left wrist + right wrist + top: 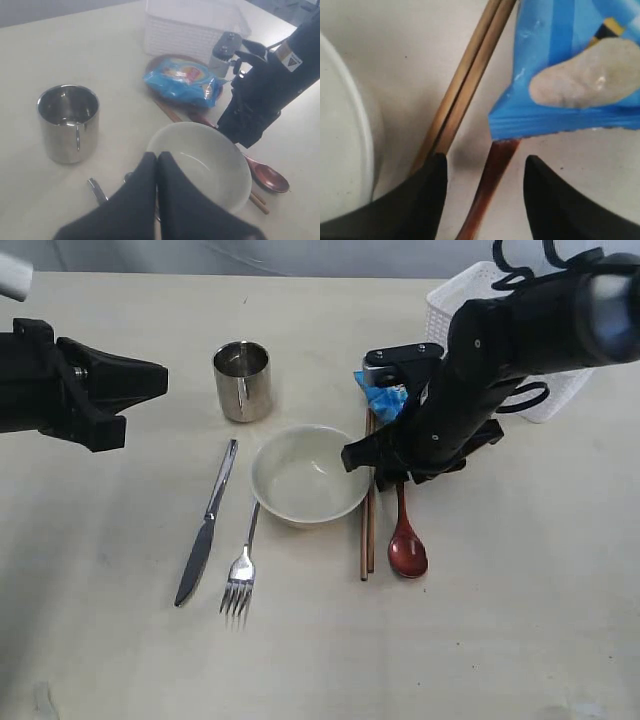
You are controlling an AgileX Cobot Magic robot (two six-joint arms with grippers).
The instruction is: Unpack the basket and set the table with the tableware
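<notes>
On the table [520, 630] lie the steel cup [243, 380], cream bowl [310, 475], knife [207, 525], fork [242, 575], chopsticks [367, 535] and reddish-brown spoon [407, 545]. The brown plate [158, 62] peeks out under the blue snack bag [185, 82], in front of the white basket [470, 300]. My right gripper [485, 162] is open and low, its fingers on either side of the spoon handle [492, 175], beside the chopsticks [470, 80] and just short of the bag [570, 65]. My left gripper [157, 156] is shut and empty, hovering at the table's left side.
The bowl's rim [365, 135] lies close to the right gripper's one finger. The right arm [520, 340] stretches from the basket over the snack bag. The cup [68, 122] stands left of the bowl [200, 160].
</notes>
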